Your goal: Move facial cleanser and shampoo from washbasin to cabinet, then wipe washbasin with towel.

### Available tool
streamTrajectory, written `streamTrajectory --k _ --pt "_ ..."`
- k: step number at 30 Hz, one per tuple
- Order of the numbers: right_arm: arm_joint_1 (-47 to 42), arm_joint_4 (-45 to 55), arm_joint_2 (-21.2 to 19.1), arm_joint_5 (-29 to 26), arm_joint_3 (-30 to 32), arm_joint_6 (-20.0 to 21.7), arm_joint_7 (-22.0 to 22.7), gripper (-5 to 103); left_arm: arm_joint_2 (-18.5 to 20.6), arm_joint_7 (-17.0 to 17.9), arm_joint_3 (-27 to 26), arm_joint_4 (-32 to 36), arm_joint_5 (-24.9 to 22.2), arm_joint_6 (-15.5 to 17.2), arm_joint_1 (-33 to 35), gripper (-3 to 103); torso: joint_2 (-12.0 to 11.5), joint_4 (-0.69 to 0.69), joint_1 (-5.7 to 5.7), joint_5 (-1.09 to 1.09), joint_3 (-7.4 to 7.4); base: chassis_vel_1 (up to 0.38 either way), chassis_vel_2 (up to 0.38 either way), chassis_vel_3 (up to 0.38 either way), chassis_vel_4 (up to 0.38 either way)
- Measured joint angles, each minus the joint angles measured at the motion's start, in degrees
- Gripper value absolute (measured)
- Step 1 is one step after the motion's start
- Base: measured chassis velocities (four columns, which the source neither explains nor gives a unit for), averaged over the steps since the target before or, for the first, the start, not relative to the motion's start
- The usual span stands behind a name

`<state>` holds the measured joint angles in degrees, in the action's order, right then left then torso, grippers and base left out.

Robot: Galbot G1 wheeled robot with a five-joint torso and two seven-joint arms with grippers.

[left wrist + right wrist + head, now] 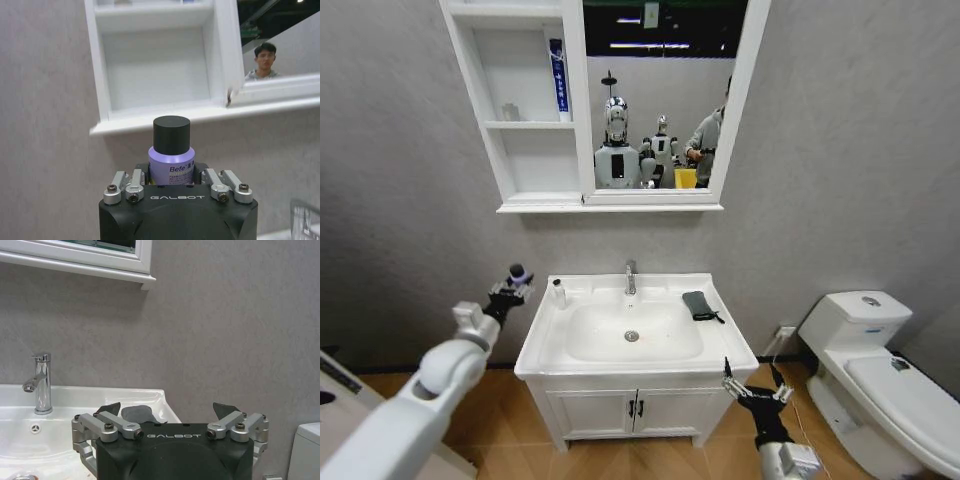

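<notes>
1. Left gripper (pixel 510 283) is raised left of the washbasin (pixel 720 345), below the cabinet (pixel 520 125), fingers clamped on a purple bottle (pixel 171 162) with a black cap.
2. Right gripper (pixel 756 388) is low at the washbasin's front right corner, fingers spread wide, holding nothing.
3. Towel (pixel 698 305) lies on the washbasin's right rim.

The washbasin (pixel 724 335) is white with a chrome tap (pixel 630 278), and the vanity cupboard (pixel 635 408) under it is white with dark handles. The towel (pixel 698 305) on the right of the rim is dark grey-green. The cabinet (pixel 525 175) on the far wall is white; a blue and white tube (pixel 558 78) stands on a shelf. The left gripper (pixel 172 186), black with silver links, clasps a lilac bottle (pixel 171 160) with a black cap. The right gripper (pixel 167 412) is black and silver. The wall (pixel 840 180) is mottled grey, the toilet (pixel 880 375) white, the floor (pixel 510 420) brown wood.
</notes>
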<state>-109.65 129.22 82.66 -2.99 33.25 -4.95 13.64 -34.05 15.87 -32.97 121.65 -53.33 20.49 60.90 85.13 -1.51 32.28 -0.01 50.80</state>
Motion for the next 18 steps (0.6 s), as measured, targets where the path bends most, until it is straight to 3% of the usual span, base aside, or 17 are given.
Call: streamTrajectory --k 1,3,4,8,9,12,13,16,17,18 --pt "0.00 0.00 0.00 0.00 0.00 0.00 0.00 100 0.00 0.00 0.00 0.00 0.00 0.00 0.00 43 0.00 0.00 0.00 0.00 0.00 0.000 0.000 0.000 0.000" --pt "0.06 0.19 0.25 0.36 -0.26 -0.04 0.01 100 6.80 3.11 4.85 -1.11 -9.87 4.45 -12.20 43 0.00 -0.01 0.00 0.01 0.00 0.000 0.000 0.000 0.000" --pt "0.06 0.19 0.25 0.36 -0.26 -0.04 0.01 100 6.80 3.11 4.85 -1.11 -9.87 4.45 -12.20 43 0.00 -0.01 0.00 0.01 0.00 0.000 0.000 0.000 0.000" --pt "0.05 0.40 0.34 0.46 -0.10 -0.70 0.12 100 9.41 4.01 16.17 -6.38 -15.49 9.32 -31.16 43 0.00 0.00 0.00 -0.01 0.00 0.000 0.000 0.000 0.000" --pt "0.05 0.40 0.34 0.46 -0.10 -0.70 0.12 100 9.41 4.01 16.17 -6.38 -15.49 9.32 -31.16 43 0.00 0.00 0.00 -0.01 0.00 0.000 0.000 0.000 0.000" --pt "0.18 0.51 -0.05 0.36 0.16 -1.33 -0.04 100 7.32 6.23 30.54 -13.76 -21.65 14.60 -50.74 43 0.00 -0.02 0.00 -0.01 0.01 0.000 0.000 0.000 0.000" --pt "0.18 0.51 -0.05 0.36 0.16 -1.33 -0.04 100 7.32 6.23 30.54 -13.76 -21.65 14.60 -50.74 43 0.00 -0.02 0.00 -0.01 0.01 0.000 0.000 0.000 0.000" --pt "0.48 0.61 -0.40 0.13 0.29 -1.34 -0.23 100 2.54 7.97 40.73 -23.29 -25.94 17.65 -66.21 43 0.00 -0.01 0.01 0.00 0.01 0.000 0.000 0.000 0.000" --pt "0.48 0.61 -0.40 0.13 0.29 -1.34 -0.23 100 2.54 7.97 40.73 -23.29 -25.94 17.65 -66.21 43 0.00 -0.01 0.01 0.00 0.01 0.000 0.000 0.000 0.000" --pt "0.71 0.60 -0.45 0.08 0.35 -1.34 -0.25 100 0.35 8.13 45.19 -27.43 -26.61 18.55 -71.57 43 0.00 -0.02 0.01 0.04 0.01 0.000 0.000 0.000 0.000"
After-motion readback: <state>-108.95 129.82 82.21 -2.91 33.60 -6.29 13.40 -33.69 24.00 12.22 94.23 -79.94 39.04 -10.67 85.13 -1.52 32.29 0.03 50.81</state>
